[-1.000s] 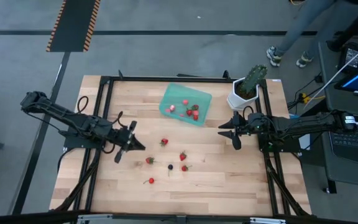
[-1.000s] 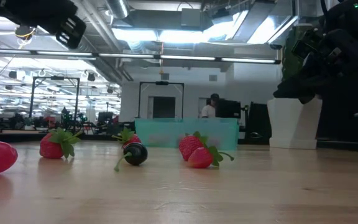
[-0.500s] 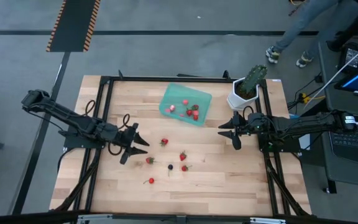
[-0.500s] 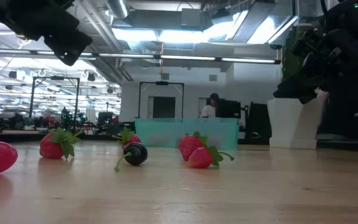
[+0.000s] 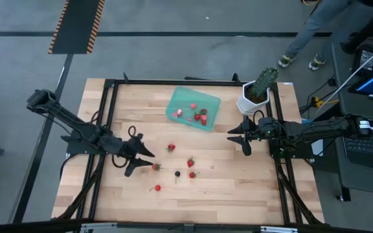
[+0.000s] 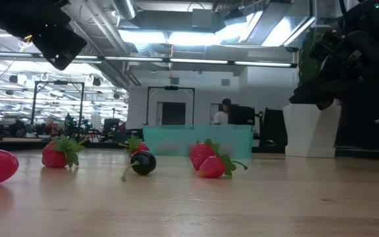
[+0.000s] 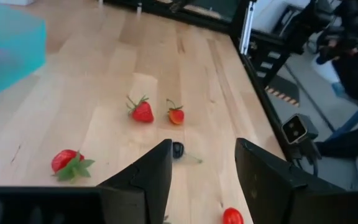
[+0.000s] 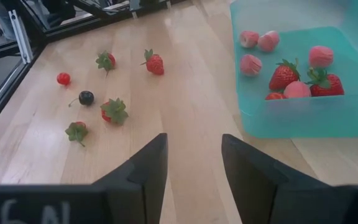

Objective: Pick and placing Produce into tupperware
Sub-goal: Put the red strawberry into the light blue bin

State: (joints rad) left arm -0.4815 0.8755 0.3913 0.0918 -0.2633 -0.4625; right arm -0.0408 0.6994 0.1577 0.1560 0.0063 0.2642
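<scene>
A: Produce status? Tupperware (image 5: 193, 109) at the table's far middle holds several berries; five loose red berries and the dark berry (image 5: 177, 173) lie on the wood nearer the front.

B: Change: the left gripper (image 5: 136, 160), clenched a second ago, now stands open and empty, and has moved in beside the nearest strawberry (image 5: 156, 167). Likely lining up a pick.

A: Right gripper (image 5: 241, 137)?

B: Open, empty, waiting by the plant pot (image 5: 250, 103). No readable writing on the table.

You have the tupperware (image 5: 193, 109) at the table's (image 5: 238, 188) far middle with several berries (image 5: 199, 115) in it, loose strawberries (image 5: 190, 162) scattered nearer the front, and a potted plant (image 5: 258, 90) to its right.
</scene>
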